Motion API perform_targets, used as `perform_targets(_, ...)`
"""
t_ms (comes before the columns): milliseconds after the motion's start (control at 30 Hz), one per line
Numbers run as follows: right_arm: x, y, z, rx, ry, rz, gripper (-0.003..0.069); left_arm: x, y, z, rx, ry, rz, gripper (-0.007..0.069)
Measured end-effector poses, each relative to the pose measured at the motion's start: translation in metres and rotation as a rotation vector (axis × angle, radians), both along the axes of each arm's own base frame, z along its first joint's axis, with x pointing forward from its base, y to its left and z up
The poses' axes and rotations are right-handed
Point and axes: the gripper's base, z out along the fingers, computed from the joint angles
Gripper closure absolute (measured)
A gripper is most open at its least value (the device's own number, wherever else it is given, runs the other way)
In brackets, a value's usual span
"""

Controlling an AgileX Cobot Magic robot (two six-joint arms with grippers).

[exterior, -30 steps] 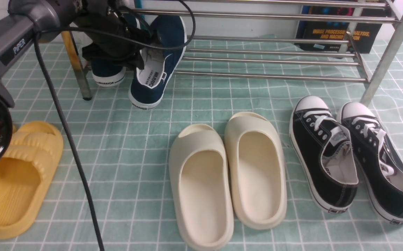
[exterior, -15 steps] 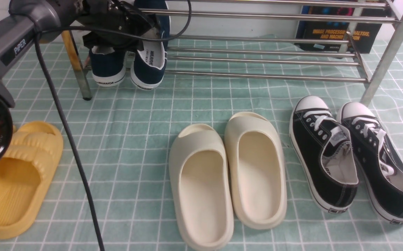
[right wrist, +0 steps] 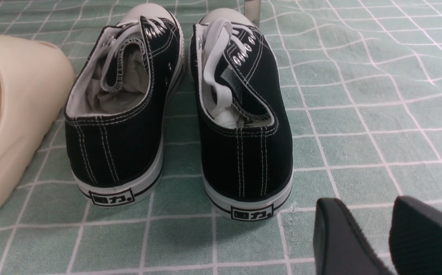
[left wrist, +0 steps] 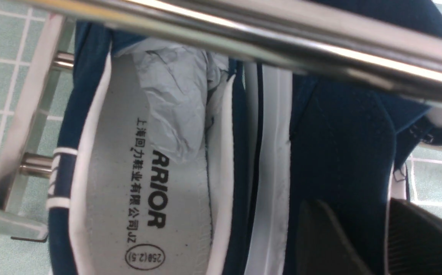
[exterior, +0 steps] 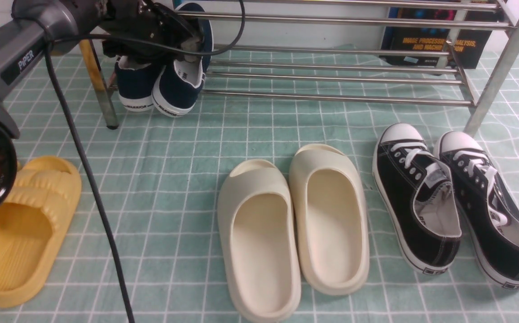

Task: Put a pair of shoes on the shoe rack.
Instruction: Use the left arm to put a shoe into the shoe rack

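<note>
on the shoe rack (exterior: 331,96), 2 shoes (exterior: 174,87) point toes rearward; left end effector (left wrist: 358,214) spread.

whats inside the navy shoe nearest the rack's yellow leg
The navy shoe holds a grey insole with black printed lettering and crumpled pale paper stuffed toward the toe. The toe end is covered by a rack bar, so nothing deeper shows.

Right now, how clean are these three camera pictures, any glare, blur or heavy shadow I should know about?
Front view: even light, sharp, only bright streaks on the shoe rack bars; left wrist view: the nearest rack bar is blurred and glaring, while the navy shoe shows a crisp insole print; right wrist view: black sneakers sharp with soft shadows, right gripper dark and slightly soft.
</note>
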Motion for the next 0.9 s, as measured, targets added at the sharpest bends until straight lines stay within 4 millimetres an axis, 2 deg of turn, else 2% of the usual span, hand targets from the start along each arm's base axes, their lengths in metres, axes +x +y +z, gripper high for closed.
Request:
perform_targets(167, 0.0000, 0.0000, 0.0000, 0.000, 0.000, 0.000, 0.0412, -0.0002, 0.0000, 0.0007, 0.001, 0.002, -0.001, 0.0323)
perform_targets(567, 0.0000, 0.0000, 0.0000, 0.000, 0.000, 0.000, 0.0412, -0.0092, -0.0001, -0.0003, 0.004, 0.100, -0.012, 0.0330)
perform_targets(700, 0.0000, 0.0000, 0.0000, 0.000, 0.000, 0.000, 0.0412, -0.0079, -0.0002, -0.0031, 0.007, 0.105, -0.012, 0.0438)
perform_targets(833, 0.0000, 0.0000, 0.0000, 0.000, 0.000, 0.000, 0.0412, -0.0074, -0.0018, -0.0018, -0.019, 0.097, -0.013, 0.0610)
perform_targets(900, 0.0000, 0.0000, 0.0000, 0.000, 0.000, 0.000, 0.0412, -0.0069, -0.0024, -0.0013, -0.053, 0.095, -0.010, 0.0615)
